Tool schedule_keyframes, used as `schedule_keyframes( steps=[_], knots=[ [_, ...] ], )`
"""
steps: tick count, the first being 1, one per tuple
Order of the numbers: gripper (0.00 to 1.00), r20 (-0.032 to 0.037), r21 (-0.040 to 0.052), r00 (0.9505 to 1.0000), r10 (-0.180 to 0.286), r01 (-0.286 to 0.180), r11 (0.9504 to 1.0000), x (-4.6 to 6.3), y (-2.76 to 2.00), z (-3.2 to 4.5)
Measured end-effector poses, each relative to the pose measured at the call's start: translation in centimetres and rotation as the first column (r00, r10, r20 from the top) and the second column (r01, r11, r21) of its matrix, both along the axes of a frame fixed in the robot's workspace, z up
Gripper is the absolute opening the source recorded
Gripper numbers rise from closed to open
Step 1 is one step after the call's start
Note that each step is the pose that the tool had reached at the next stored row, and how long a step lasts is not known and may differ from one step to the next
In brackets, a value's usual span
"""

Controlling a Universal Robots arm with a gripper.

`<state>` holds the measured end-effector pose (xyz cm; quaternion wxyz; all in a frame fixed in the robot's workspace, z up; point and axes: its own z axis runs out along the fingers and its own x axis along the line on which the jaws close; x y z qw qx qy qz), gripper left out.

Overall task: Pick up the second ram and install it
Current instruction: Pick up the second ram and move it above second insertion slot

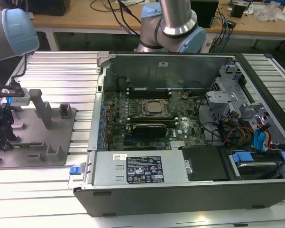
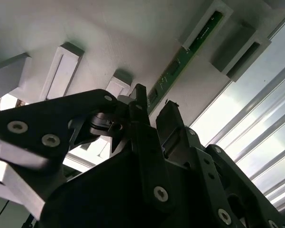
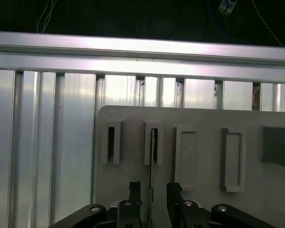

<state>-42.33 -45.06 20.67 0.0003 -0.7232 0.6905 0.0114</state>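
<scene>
The second ram (image 3: 153, 152) is a thin green board standing on edge in a slot of the grey fixture plate (image 3: 204, 118). In the second wrist view the ram (image 2: 192, 45) runs away from the fingers toward a raised white holder. My gripper (image 3: 153, 197) hangs low over it, open, one black finger on each side of the stick's near end with small gaps showing. In the second wrist view, the gripper (image 2: 154, 111) straddles the board the same way. In the exterior view the gripper (image 1: 0, 126) is at the far left over the fixture plate (image 1: 38, 147).
An open computer case (image 1: 180, 190) lies to the exterior view's right of the fixture, with the motherboard, the silver processor (image 1: 155, 108) and dark memory slots (image 1: 149, 90) inside. Upright grey posts (image 1: 41, 107) rise from the plate. Ribbed aluminium table (image 3: 42, 142) surrounds it.
</scene>
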Motion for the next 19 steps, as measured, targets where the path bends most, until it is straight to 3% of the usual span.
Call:
schedule_keyframes(
  steps=[4, 5, 13, 16, 19],
  knots=[
    [0.33, 0.0001, 0.0001, 1.0000, 0.001, -0.001, 1.0000, 0.00, 0.00, -0.01],
    [0.25, 0.0002, 0.0002, 1.0000, 0.001, -0.001, 1.0000, 0.00, 0.00, 0.04],
    [0.23, 0.0002, 0.0000, 1.0000, 0.002, -0.002, 1.0000, 0.00, 0.00, 0.29],
    [0.09, 0.0001, 0.0000, 1.0000, 0.004, -0.004, 1.0000, 0.00, 0.00, 0.29],
    [0.09, 0.0001, 0.0000, 1.0000, 0.004, -0.004, 1.0000, 0.00, 0.00, 0.29]
  ],
)
